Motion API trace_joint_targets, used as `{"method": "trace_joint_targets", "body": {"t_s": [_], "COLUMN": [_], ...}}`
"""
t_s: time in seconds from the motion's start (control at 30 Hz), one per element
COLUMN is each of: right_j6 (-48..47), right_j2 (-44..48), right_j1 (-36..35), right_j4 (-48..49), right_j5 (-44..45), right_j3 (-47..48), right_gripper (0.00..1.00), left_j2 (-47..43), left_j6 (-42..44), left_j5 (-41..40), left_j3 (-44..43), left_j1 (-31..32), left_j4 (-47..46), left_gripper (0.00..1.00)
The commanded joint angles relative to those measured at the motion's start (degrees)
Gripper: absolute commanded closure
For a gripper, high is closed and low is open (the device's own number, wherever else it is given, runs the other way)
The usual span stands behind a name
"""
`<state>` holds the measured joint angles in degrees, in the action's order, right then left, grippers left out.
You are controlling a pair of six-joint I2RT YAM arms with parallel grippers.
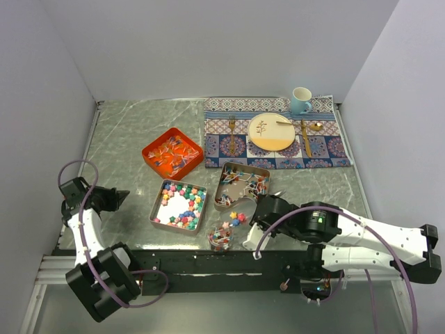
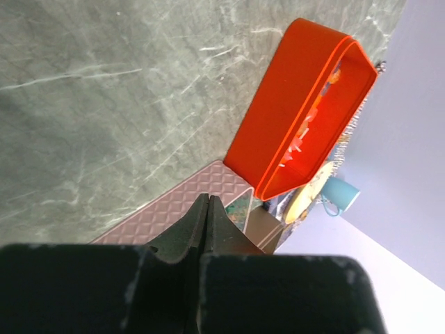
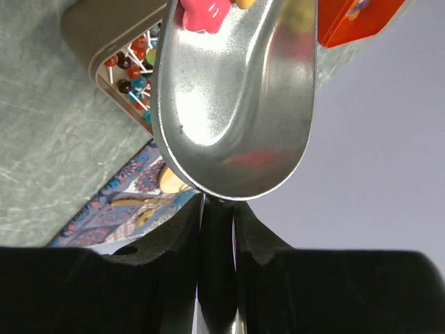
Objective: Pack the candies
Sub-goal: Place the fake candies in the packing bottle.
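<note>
Chunky candies point(image 1: 182, 207) in several colours fill a square tin point(image 1: 154, 209) near the middle of the table. Small lollipops lie in a second tin point(image 1: 240, 184) and in an orange tray point(image 1: 172, 154). A small clear container point(image 1: 220, 239) at the front edge holds mixed candies. My right gripper point(image 3: 217, 205) is shut on the handle of a metal scoop point(image 3: 236, 104). The scoop hangs just above that container with a pink candy point(image 3: 203, 12) at its tip. My left gripper point(image 2: 208, 202) is shut and empty, at the left, facing the square tin point(image 2: 181, 202) and the orange tray point(image 2: 299, 104).
A patterned placemat point(image 1: 327, 149) at the back right carries a plate point(image 1: 272, 131), gold cutlery and a blue mug point(image 1: 300, 100). Grey walls close in the table on the left, the back and the right. The arm bases stand along the near edge.
</note>
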<state>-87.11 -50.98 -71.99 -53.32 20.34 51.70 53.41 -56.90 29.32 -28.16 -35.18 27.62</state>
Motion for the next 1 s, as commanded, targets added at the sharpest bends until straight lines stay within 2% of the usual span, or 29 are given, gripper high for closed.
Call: {"method": "trace_joint_targets", "body": {"t_s": [0.0,0.27,0.3,0.4,0.5,0.57,0.67,0.73,0.83,0.97], "right_j6": [-1.5,-4.1,-4.2,-4.3,-3.9,-3.5,-2.9,-2.3,3.2,17.5], "right_j2": [-0.9,-2.5,-2.9,-3.4,-4.5,-4.9,-5.5,-5.9,-8.9,-16.2], "right_j1": [-1.8,-4.8,-5.1,-6.1,-6.8,-6.7,-6.8,-5.7,-2.4,3.8], "right_j4": [-0.5,-2.5,-2.8,-3.5,-4.1,-4.2,-4.1,-0.9,1.5,4.2], "right_j5": [3.2,4.6,4.8,5.2,6.2,6.6,7.7,7.8,5.6,0.1], "right_j3": [4.6,5.8,6.0,6.0,6.3,6.7,7.7,9.3,14.7,24.3], "right_gripper": [1.00,1.00,1.00,1.00,1.00,1.00,1.00,1.00,1.00,1.00], "left_j2": [-0.9,-1.3,-1.3,-1.7,-2.1,-2.2,-2.3,-2.3,-2.3,-1.1], "left_j6": [-1.8,-2.6,-2.6,-2.2,-1.8,-1.5,-0.8,-1.0,-2.1,-0.1], "left_j5": [2.2,3.2,3.2,3.4,5.1,7.7,11.6,16.1,22.6,30.6], "left_j3": [0.3,0.7,0.7,0.4,0.0,-0.3,-0.9,-2.5,-5.1,-7.3], "left_j1": [-0.3,-0.2,-0.2,-0.2,-0.2,-0.3,0.5,3.6,8.8,13.2], "left_j4": [-2.6,-2.8,-2.7,-2.4,-3.3,-5.0,-10.9,-15.2,-25.2,-32.9], "left_gripper": [0.99,0.99,0.94,0.67,0.50,0.43,0.38,0.31,0.24,0.20]}}
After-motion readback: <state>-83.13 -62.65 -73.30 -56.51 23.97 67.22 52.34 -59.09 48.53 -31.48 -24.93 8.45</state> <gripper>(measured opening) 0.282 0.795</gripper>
